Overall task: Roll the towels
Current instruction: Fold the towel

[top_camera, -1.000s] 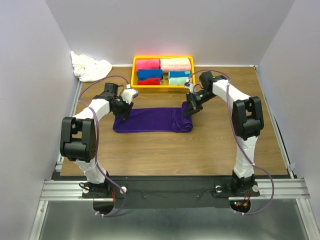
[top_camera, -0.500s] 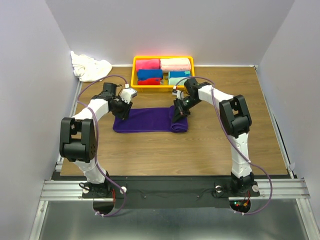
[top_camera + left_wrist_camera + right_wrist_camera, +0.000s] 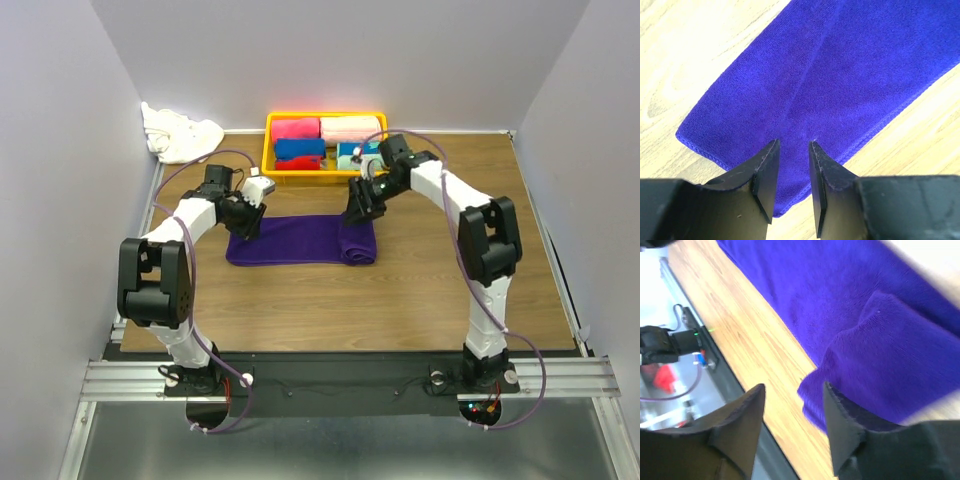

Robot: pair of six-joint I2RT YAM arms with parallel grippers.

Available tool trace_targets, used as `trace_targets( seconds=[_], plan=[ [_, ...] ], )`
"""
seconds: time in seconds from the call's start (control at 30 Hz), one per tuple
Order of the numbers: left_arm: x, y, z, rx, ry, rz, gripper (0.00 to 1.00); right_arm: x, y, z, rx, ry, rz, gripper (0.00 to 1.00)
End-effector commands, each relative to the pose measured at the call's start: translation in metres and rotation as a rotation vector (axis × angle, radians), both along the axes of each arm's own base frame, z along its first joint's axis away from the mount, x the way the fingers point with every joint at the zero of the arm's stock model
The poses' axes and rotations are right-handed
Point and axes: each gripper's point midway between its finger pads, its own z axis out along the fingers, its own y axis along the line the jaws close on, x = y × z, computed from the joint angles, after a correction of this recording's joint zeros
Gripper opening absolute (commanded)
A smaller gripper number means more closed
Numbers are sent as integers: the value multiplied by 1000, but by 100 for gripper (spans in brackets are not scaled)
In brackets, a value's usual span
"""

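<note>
The purple towel (image 3: 290, 240) lies flat across the table's middle, and its right end is rolled into a short thick roll (image 3: 357, 245). My left gripper (image 3: 243, 222) hovers over the towel's left end. Its jaws are a little apart, the tips hang a little above the purple towel (image 3: 850, 75), and nothing is between them. My right gripper (image 3: 360, 208) hangs open just above the far side of the roll. In the right wrist view my right gripper (image 3: 792, 387) is empty and the roll (image 3: 890, 375) lies beside one finger. The white towel (image 3: 180, 135) lies crumpled at the back left corner.
A yellow tray (image 3: 268, 150) at the back centre holds pink, red, blue and teal rolled towels, close behind my right gripper. Bare wood table (image 3: 420, 290) lies in front of the purple towel and to its right. Walls close in on both sides.
My right gripper rolled the towel's right end leftward, then opened and moved back toward the tray. The left gripper stayed put.
</note>
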Motion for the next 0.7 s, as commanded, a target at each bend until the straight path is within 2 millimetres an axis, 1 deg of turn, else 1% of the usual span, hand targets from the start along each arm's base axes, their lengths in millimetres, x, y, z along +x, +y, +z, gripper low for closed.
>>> trace_targets(
  seconds=[0.0, 0.03, 0.1, 0.13, 0.17, 0.2, 0.23, 0.27, 0.37, 0.43, 0.53, 0.6, 0.63, 0.67],
  plan=[
    [1, -5, 24, -31, -56, -26, 41, 30, -33, 45, -65, -234, -2, 51],
    [1, -6, 23, -32, -57, -28, 41, 34, -38, 40, -92, -261, 13, 49],
    [-1, -7, 19, -26, -49, -28, 41, 49, -51, 30, -174, -313, 4, 48],
    [-1, -8, 18, -24, -48, -28, 41, 56, -53, 18, -206, -332, 25, 48],
    [-1, -7, 16, -16, -45, -24, 40, 62, -57, 12, -238, -342, 22, 48],
    [-2, -7, 13, -14, -36, -21, 39, 67, -58, 6, -253, -347, 25, 48],
    [-2, -8, 12, -12, -33, -23, 39, 75, -57, 8, -257, -374, 30, 48],
    [-3, -7, 10, -10, -30, -21, 38, 79, -59, -5, -278, -358, 30, 48],
    [-4, -6, 8, -1, -28, -20, 38, 88, -60, -15, -300, -363, 27, 53],
    [-4, -6, 8, 2, -28, -22, 38, 90, -60, -24, -309, -358, 26, 55],
    [-5, -7, 5, -1, -23, -27, 38, 91, -62, -40, -326, -352, 24, 54],
    [-7, -9, 3, -8, -13, -37, 38, 86, -61, -50, -319, -323, 33, 52],
    [-11, -11, 1, -9, -2, -50, 38, 79, -61, -58, -317, -295, 39, 50],
    [-12, -13, -1, -5, 0, -57, 38, 74, -60, -60, -301, -275, 47, 49]
  ],
)
